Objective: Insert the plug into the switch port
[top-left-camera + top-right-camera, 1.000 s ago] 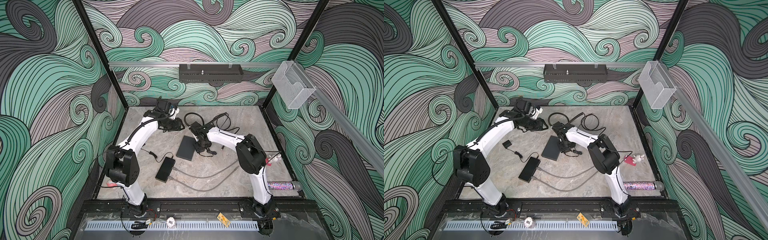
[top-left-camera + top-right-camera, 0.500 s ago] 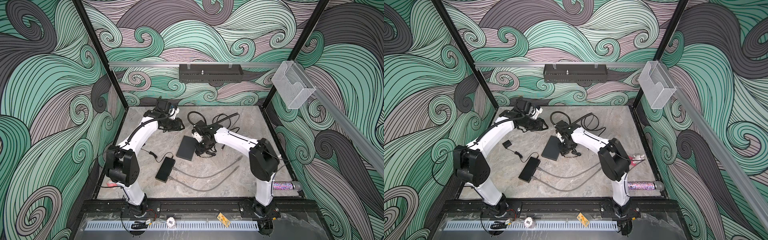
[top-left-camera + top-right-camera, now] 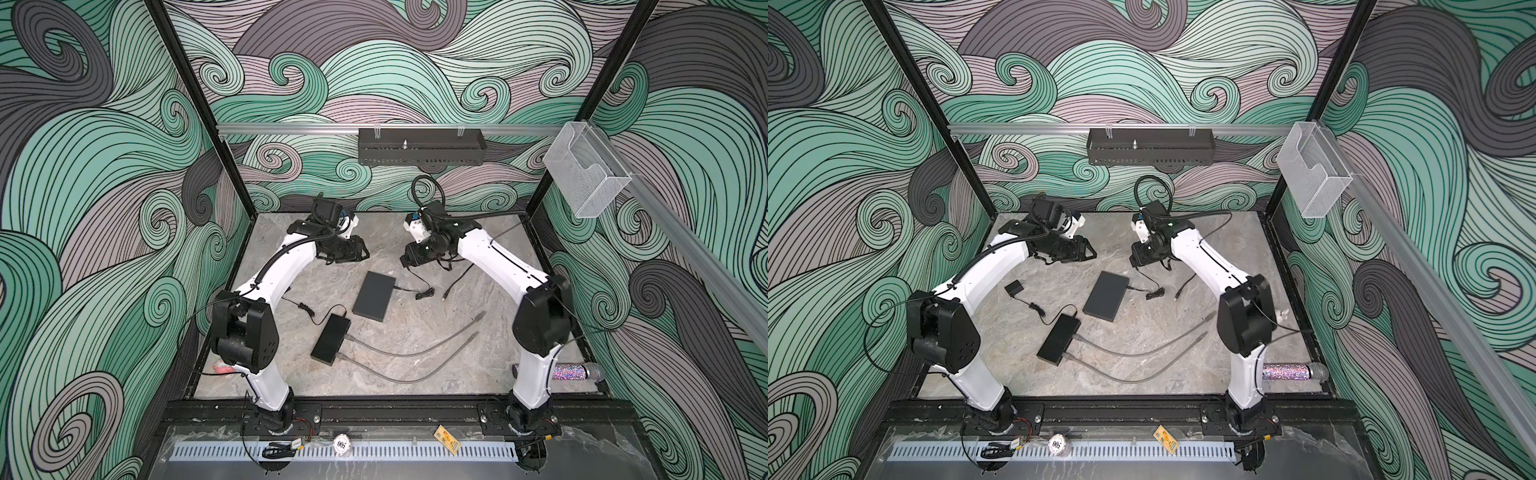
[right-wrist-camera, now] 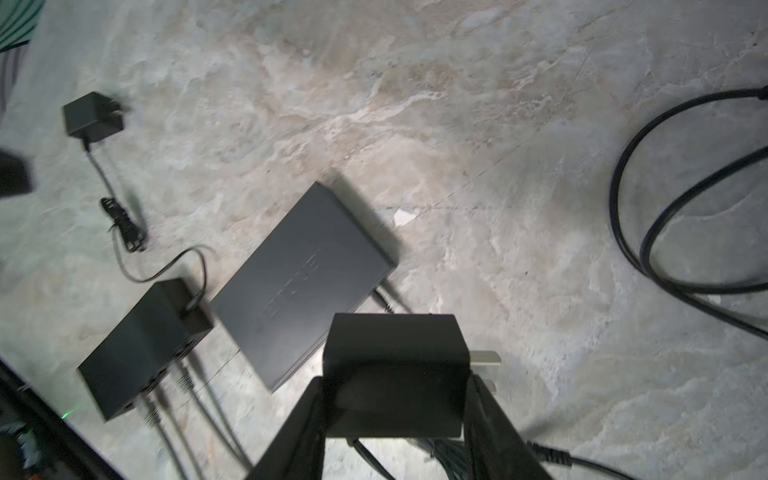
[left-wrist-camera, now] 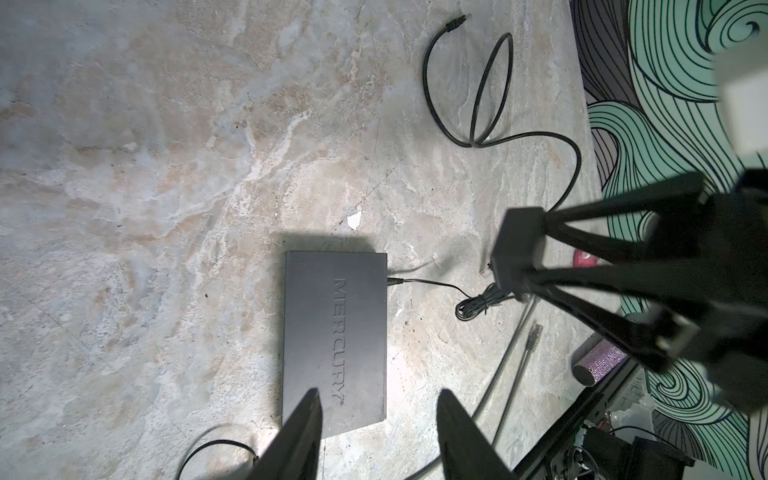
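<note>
While your right gripper [image 3: 409, 261] is hovering behind the switch [image 3: 374, 297] in a top view, the left wrist view is showing your left gripper [image 5: 379, 395] released, plug [image 5: 395, 281] seated in the switch's side; right wrist view: you're clenching the adapter [image 4: 395, 353].

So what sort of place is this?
Probably a robot test cell: wave-printed walls box in a marble-look tabletop bearing a network switch, and a left arm and right arm stand on a front rail.

"MERCURY" is embossed on the switch [image 5: 334, 340] lid, mid-frame in the left wrist view. In both top views, a round tag [image 3: 341, 444] at lower center reads "500" upside down.
</note>
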{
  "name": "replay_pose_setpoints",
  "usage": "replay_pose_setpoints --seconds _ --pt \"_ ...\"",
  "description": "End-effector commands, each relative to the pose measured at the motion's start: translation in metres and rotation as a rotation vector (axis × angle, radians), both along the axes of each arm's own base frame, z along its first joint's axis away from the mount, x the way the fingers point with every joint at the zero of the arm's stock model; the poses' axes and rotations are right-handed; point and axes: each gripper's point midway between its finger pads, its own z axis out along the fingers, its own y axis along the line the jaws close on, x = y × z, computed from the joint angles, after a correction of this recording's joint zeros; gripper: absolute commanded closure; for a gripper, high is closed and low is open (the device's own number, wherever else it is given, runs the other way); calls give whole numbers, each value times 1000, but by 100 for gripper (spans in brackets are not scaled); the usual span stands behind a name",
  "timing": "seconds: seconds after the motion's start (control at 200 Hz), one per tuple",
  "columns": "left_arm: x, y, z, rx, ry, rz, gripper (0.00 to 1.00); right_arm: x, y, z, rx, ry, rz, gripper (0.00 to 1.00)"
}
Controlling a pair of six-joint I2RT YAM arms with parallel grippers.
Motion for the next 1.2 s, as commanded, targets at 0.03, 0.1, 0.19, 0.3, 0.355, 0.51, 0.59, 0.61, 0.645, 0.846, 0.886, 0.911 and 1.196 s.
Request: replay_pose_setpoints --seconds 0.03,0.1,0.19,0.3,0.355,0.51,0.59,0.61,0.645,0.846,0.886,0.911,1.196 --pt "2 1 -6 3 20 -4 52 39 2 -18 -73 -20 -28 66" --pt "2 1 -6 0 21 -3 52 55 9 -31 -90 -11 -29 66" --pt "2 0 -4 -4 19 -4 52 74 21 -50 -93 -4 -31 66" --pt "2 0 -5 -6 20 -3 52 90 35 -69 -97 -13 -26 66" --pt "2 -1 -5 -9 22 -5 52 95 43 -75 -98 -27 -20 66" --pt "2 -1 -6 -14 27 -5 52 108 68 -84 -99 -93 0 65" --pt "2 -1 -9 -15 34 -4 52 116 83 -85 -84 -150 7 65" --pt "3 -2 -10 -15 36 -3 52 118 87 -84 -78 -166 7 64" --pt "3 -2 -12 -13 40 -4 52 121 95 -83 -64 -193 10 59" --pt "4 0 -21 6 55 0 52 132 126 -59 79 -272 16 30" --pt "4 0 -24 14 61 1 52 132 125 -47 88 -285 13 29" --pt "4 1 -25 16 63 2 52 131 124 -37 90 -296 16 29" --pt "7 -4 -55 1 138 20 57 58 50 33 73 -288 -95 30"
